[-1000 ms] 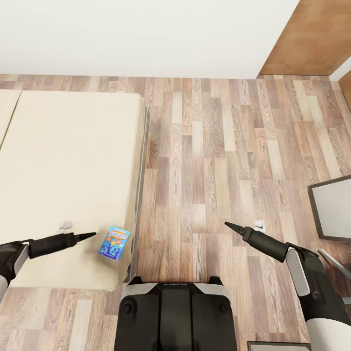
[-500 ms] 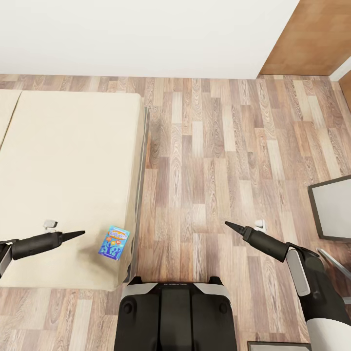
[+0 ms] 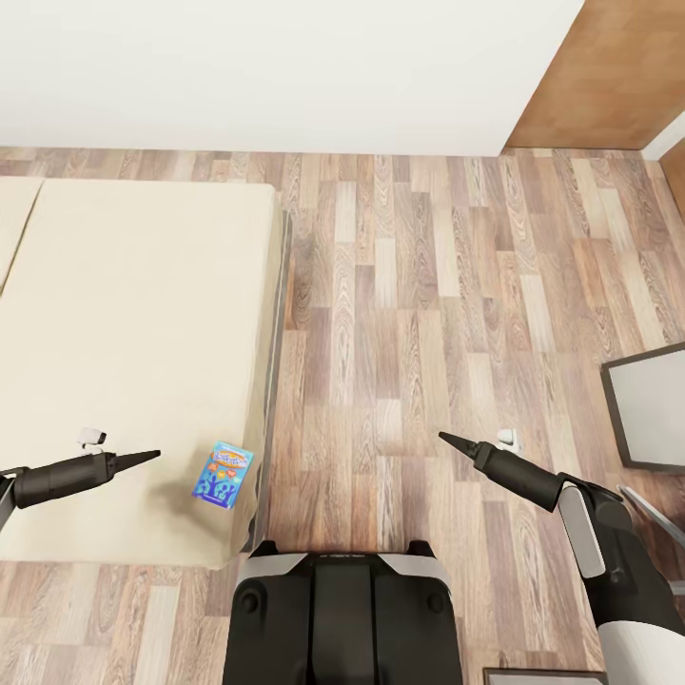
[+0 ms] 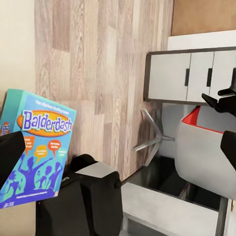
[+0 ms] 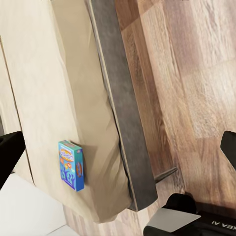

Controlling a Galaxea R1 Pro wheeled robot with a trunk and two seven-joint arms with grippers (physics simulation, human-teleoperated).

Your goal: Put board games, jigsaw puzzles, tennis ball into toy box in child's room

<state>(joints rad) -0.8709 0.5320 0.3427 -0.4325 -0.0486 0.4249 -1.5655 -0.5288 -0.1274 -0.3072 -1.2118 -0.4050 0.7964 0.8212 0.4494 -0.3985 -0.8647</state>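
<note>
A small blue board game (image 3: pixel 222 474) lettered "Balderdash" lies flat on the beige bed (image 3: pixel 133 362), near the mattress's front right corner. My left gripper (image 3: pixel 152 456) hovers over the bed a short way left of that box, open and holding nothing. In the left wrist view the box (image 4: pixel 37 147) is close ahead, beside one finger (image 4: pixel 10 155). My right gripper (image 3: pixel 445 439) hangs open over the wood floor, well to the right of the bed. The right wrist view looks back at the box (image 5: pixel 72 165) on the mattress. The toy box and the other toys are out of view.
The bed's grey frame edge (image 3: pixel 277 381) runs along the floor. A dark-framed cabinet with pale doors (image 3: pixel 652 407) stands at the right, with a grey and red chair (image 4: pixel 206 152) near it. My black base (image 3: pixel 342 609) sits at the bed's corner. Wood floor (image 3: pixel 428 304) lies open ahead.
My left arm has drawn back to the left, away from the blue box. The box and the right arm have not moved.
</note>
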